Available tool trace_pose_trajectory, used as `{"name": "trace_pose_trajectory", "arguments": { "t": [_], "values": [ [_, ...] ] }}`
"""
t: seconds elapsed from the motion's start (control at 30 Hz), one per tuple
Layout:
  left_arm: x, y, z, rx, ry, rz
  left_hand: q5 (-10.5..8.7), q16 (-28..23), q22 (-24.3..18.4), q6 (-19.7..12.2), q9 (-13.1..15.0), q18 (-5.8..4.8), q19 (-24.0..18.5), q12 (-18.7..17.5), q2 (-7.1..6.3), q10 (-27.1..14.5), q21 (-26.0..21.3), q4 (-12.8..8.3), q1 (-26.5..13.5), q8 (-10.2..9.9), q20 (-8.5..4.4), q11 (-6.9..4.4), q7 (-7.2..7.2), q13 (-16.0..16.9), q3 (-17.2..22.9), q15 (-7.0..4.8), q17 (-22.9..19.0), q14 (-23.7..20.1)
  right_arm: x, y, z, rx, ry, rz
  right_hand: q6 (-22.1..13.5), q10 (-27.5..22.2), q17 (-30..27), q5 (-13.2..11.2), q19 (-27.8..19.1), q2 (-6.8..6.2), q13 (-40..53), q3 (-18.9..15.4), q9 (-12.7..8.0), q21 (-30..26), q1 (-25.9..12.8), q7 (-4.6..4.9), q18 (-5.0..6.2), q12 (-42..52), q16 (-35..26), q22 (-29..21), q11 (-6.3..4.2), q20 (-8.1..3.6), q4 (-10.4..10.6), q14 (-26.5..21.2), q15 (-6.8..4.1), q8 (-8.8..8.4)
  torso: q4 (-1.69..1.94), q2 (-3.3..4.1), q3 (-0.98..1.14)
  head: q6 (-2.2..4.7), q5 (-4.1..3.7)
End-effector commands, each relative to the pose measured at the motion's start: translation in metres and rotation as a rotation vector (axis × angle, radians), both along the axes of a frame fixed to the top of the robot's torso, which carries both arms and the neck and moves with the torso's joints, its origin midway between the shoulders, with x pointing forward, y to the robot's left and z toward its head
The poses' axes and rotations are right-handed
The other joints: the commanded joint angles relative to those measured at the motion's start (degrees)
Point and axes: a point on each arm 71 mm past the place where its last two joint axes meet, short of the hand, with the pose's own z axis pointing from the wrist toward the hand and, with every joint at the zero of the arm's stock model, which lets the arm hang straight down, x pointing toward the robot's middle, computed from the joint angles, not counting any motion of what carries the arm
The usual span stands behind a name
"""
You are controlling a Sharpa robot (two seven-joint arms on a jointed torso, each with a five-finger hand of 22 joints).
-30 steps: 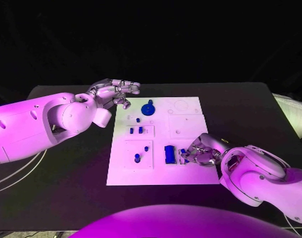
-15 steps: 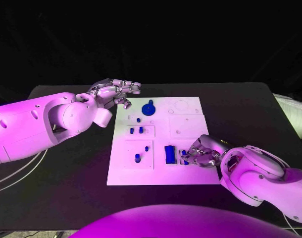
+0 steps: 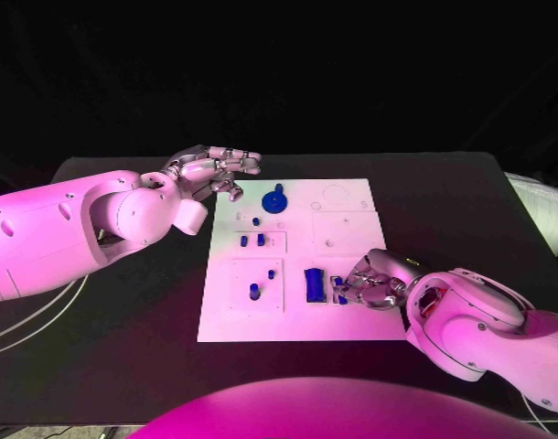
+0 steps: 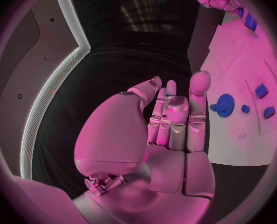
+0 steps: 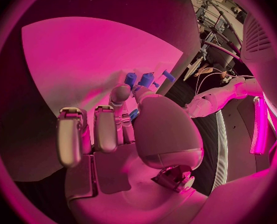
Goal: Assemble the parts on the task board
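Observation:
The white task board (image 3: 345, 325) lies mid-table. On it are a blue gear (image 3: 273, 199) at the far side, two small blue pegs (image 3: 252, 240), two more pegs (image 3: 262, 283) in the near-left panel, and a blue block (image 3: 314, 283). My right hand (image 3: 371, 282) hovers over the board's near right part and pinches a small blue part (image 3: 340, 286) just beside the block. In the right wrist view a blue bit (image 5: 133, 115) shows between thumb and finger. My left hand (image 3: 213, 171) hovers off the board's far left corner, fingers loosely bent, holding nothing; the gear (image 4: 225, 105) lies to its right.
The black table (image 3: 121, 320) stretches around the board, with open room on both sides. White cables (image 3: 22, 325) hang off the table's left edge. A pale object (image 3: 556, 215) lies past the right edge.
My right hand has shifted slightly toward the near edge with the small blue part. The left hand has stayed where it was.

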Motion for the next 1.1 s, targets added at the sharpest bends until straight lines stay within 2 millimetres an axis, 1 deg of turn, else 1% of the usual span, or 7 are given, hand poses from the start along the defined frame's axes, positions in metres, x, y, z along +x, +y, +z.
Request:
{"name": "trace_pose_trajectory", "arguments": {
  "t": [0.03, 0.13, 0.3, 0.4, 0.83, 0.97, 1.1],
  "values": [
    [-0.001, -0.003, 0.001, -0.008, -0.008, -0.024, 0.31, 0.09, -0.05, -0.41, -0.08, 0.82, -0.27, 0.08, 0.22, -0.3, -0.21, -0.09, 0.17, 0.25, 0.21, -0.03, -0.07, 0.08, -0.32, 0.04, -0.07, -0.42, -0.001, 0.002, 0.0, -0.007, -0.005, 0.011, 0.39, 0.1, 0.02, 0.79, 0.09, -0.14, 0.14, -0.96, 0.13, 0.01, -1.3, 0.19, -0.43, 0.2, 0.17, 5.03, 0.25, 0.05, 0.02, 2.99, -0.05, -0.2, 0.03, -0.03, -0.03, 0.0, -0.03],
    [-0.001, -0.003, 0.001, -0.008, -0.008, -0.025, 0.31, 0.09, -0.05, -0.41, -0.08, 0.82, -0.27, 0.08, 0.22, -0.3, -0.21, -0.09, 0.17, 0.25, 0.21, -0.03, -0.07, 0.08, -0.32, 0.04, -0.07, -0.42, -0.001, 0.002, 0.0, -0.007, -0.005, 0.013, 0.49, 0.12, 0.05, 0.28, 0.08, -0.49, 0.24, -2.96, 0.28, -0.01, -3.39, 0.14, -0.43, 0.22, 0.17, 5.04, 0.23, 0.05, 0.05, 2.99, -0.06, -0.27, 0.02, 0.0, -0.04, 0.0, 0.0],
    [-0.001, -0.003, 0.001, -0.008, -0.007, -0.025, 0.31, 0.09, -0.05, -0.41, -0.08, 0.82, -0.27, 0.08, 0.22, -0.3, -0.21, -0.09, 0.17, 0.25, 0.21, -0.03, -0.07, 0.08, -0.32, 0.04, -0.07, -0.42, -0.001, 0.003, 0.0, -0.008, -0.006, 0.015, 0.59, 0.12, 0.01, -4.48, 0.05, 0.15, 0.52, -6.68, 0.64, -0.06, -5.93, 0.0, -0.41, 0.3, 0.12, 5.01, 0.14, -0.02, 0.03, 2.98, -0.15, -0.44, 0.01, -0.02, -0.05, 0.0, -0.07],
    [-0.001, -0.003, 0.001, -0.008, -0.007, -0.026, 0.31, 0.09, -0.05, -0.41, -0.08, 0.82, -0.27, 0.08, 0.22, -0.3, -0.21, -0.09, 0.17, 0.25, 0.21, -0.03, -0.07, 0.08, -0.32, 0.04, -0.07, -0.42, -0.001, 0.002, 0.0, -0.011, -0.008, 0.016, 0.6, 0.08, -0.02, -5.67, 0.04, 0.41, 0.56, -7.65, 0.75, -0.09, -6.23, -0.01, -0.41, 0.26, 0.08, 5.0, 0.13, -0.03, 0.03, 2.97, -0.15, -0.49, 0.03, -0.02, -0.04, 0.0, -0.1],
    [-0.001, -0.001, 0.001, -0.006, -0.007, -0.022, 0.31, 0.09, -0.05, -0.41, -0.08, 0.82, -0.27, 0.08, 0.22, -0.3, -0.21, -0.09, 0.17, 0.25, 0.21, -0.03, -0.07, 0.08, -0.32, 0.04, -0.07, -0.42, -0.007, -0.004, 0.005, -0.025, -0.013, 0.037, 0.52, -0.14, -0.17, -8.96, -0.05, -0.48, 0.68, -10.82, 1.21, -0.22, -2.02, 0.03, -0.37, 0.01, -0.08, 4.9, 0.17, -0.01, -0.89, 2.95, -0.13, -0.77, -0.09, -0.01, 0.07, 0.0, -0.17],
    [0.0, -0.001, 0.001, -0.006, -0.007, -0.022, 0.31, 0.09, -0.05, -0.41, -0.08, 0.82, -0.27, 0.08, 0.22, -0.3, -0.21, -0.09, 0.17, 0.25, 0.21, -0.03, -0.07, 0.08, -0.32, 0.04, -0.07, -0.42, -0.007, -0.006, 0.006, -0.029, -0.012, 0.038, 0.52, -0.18, -0.2, -9.41, -0.06, -0.43, 0.65, -11.18, 1.26, -0.24, -1.59, 0.05, -0.37, -0.08, -0.12, 4.89, 0.17, 0.0, -0.9, 2.94, -0.12, -0.81, -0.14, -0.03, 0.07, 0.0, -0.26],
    [0.0, -0.002, 0.001, -0.006, -0.006, -0.023, 0.31, 0.09, -0.05, -0.41, -0.08, 0.82, -0.27, 0.08, 0.22, -0.3, -0.21, -0.09, 0.17, 0.25, 0.21, -0.03, -0.07, 0.08, -0.32, 0.04, -0.07, -0.42, -0.006, -0.008, 0.004, -0.036, -0.007, 0.032, 0.55, -0.15, -0.13, -9.66, -0.04, -0.02, 0.73, -11.38, 1.31, -0.23, -1.41, 0.04, -0.38, 0.01, -0.07, 4.92, 0.18, 0.01, -0.72, 2.95, -0.12, -0.82, 0.02, -0.01, 0.04, 0.0, -0.38]
  ]
}}
